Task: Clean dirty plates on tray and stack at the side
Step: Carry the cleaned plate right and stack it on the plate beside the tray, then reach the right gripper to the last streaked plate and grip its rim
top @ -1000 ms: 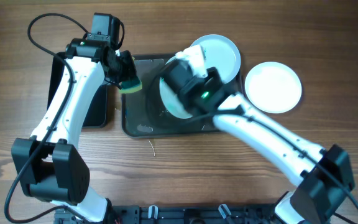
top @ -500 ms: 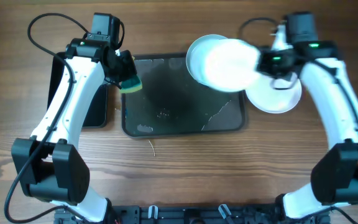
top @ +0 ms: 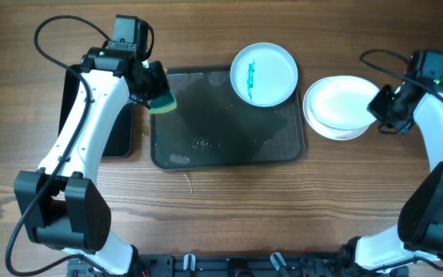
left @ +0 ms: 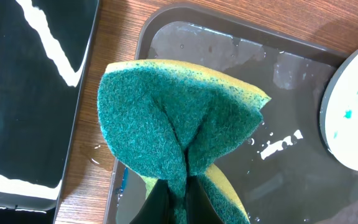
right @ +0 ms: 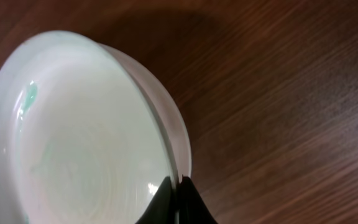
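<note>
Tray (top: 206, 150): one teal-smeared plate (top: 264, 73) overhanging its far-right rim, wet floor otherwise open; stacked plates (top: 333, 108) right, top rim pinched by my right gripper (top: 378, 108); sponge (top: 162, 102) pinched by my left gripper (top: 154, 91).

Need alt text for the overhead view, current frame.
The left fingers hold a green-and-yellow sponge over the dark grey tray's top-left corner, while the right fingers pinch the rim of the top plate of a two-plate stack beside the tray. A third plate, smeared teal, sits at the tray's top-right corner.
</note>
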